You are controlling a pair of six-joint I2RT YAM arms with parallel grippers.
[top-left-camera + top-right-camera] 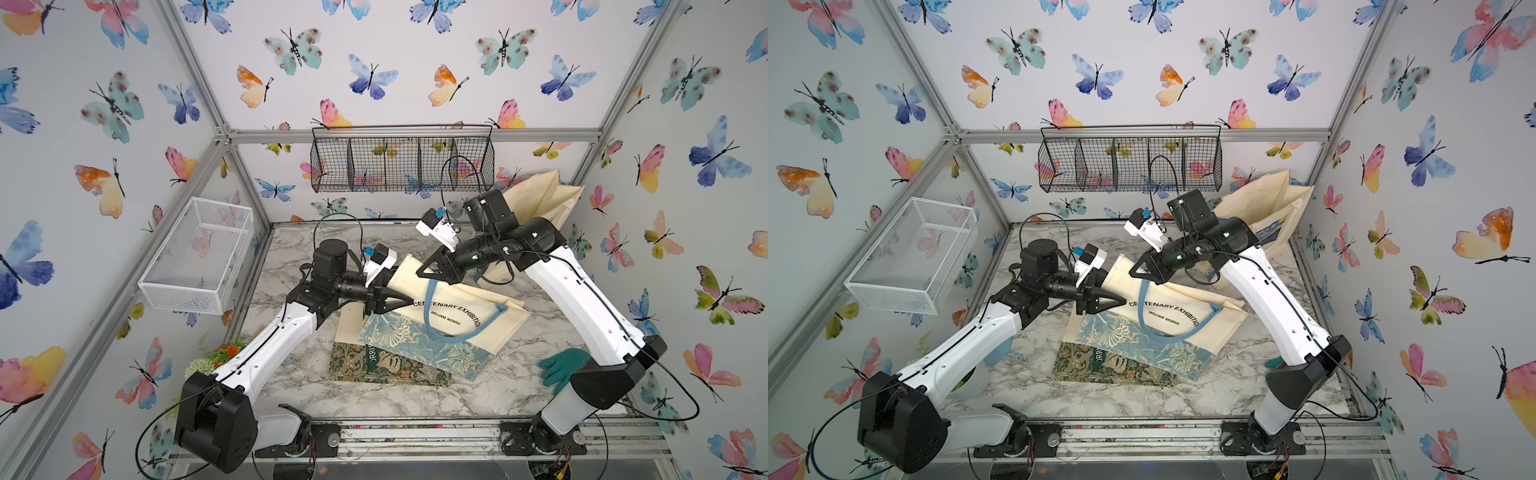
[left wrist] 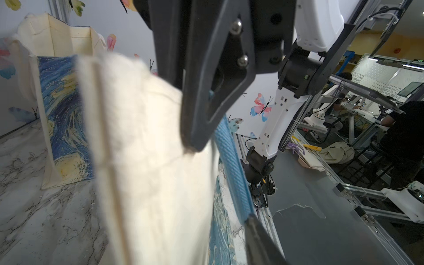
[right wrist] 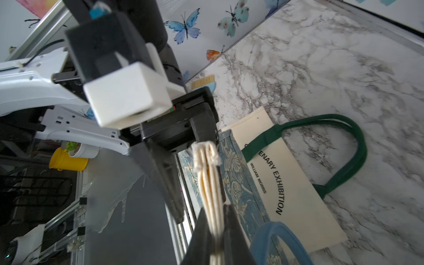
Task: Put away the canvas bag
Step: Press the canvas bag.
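Canvas bag (image 1: 453, 320), frame centre: folded, top edge raised, lower end resting on another bag (image 1: 386, 365) on surface (image 1: 498, 386). Right gripper (image 3: 218, 231) clamped on its fold; left gripper (image 1: 405, 301) jaws apart, straddling it. Stowing not yet done.

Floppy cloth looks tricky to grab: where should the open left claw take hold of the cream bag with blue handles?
Probably the folded side edge of the canvas bag, beside the blue handle, coming from the robot's left. The right gripper pinches that edge's stacked layers and holds it off the table, so the open left gripper can straddle it.
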